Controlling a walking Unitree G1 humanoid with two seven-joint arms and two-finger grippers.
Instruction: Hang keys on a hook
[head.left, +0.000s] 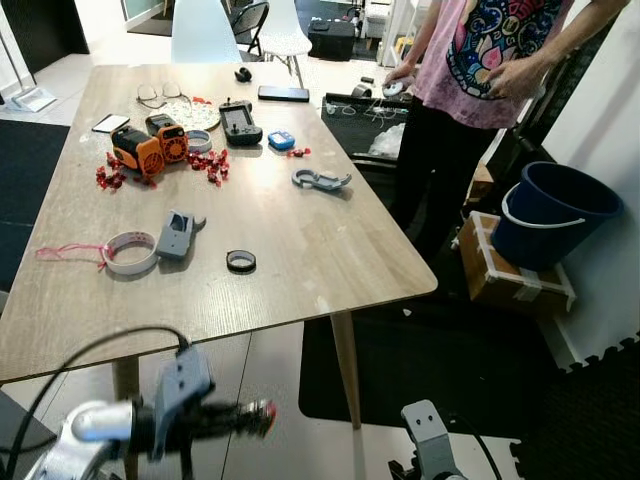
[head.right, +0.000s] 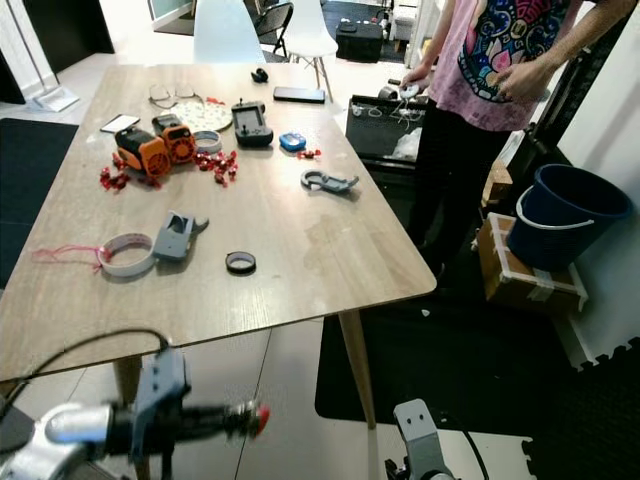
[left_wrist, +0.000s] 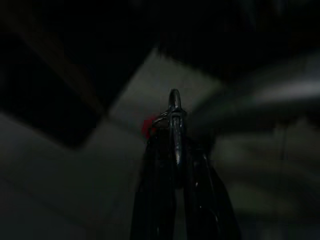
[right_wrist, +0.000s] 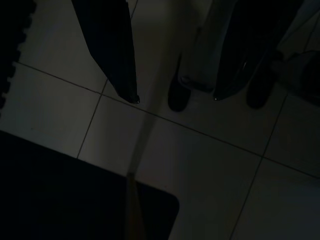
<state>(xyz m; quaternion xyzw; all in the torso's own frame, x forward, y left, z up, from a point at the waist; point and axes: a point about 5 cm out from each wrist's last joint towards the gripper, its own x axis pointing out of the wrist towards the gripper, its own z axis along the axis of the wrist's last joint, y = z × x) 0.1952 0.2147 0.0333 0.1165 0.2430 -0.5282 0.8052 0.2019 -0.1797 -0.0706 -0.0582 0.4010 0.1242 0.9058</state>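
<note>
The keys (left_wrist: 170, 120), a metal ring with a red tag, are pinched between the closed fingers of the left gripper (head.left: 255, 418), held low in front of the table (head.left: 300, 260). A grey piece with a curved hook stands on the table beside the white tape roll, so the keys must be brought up to it; the ring should be kept clamped and steady meanwhile. The left wrist view shows the ring itself, where the head views give a red blur. The right gripper (right_wrist: 175, 97) hangs idle over the tiles, fingers apart.

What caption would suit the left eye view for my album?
Left gripper carries red-tagged keys below a cluttered wooden table while a person stands nearby.
</note>
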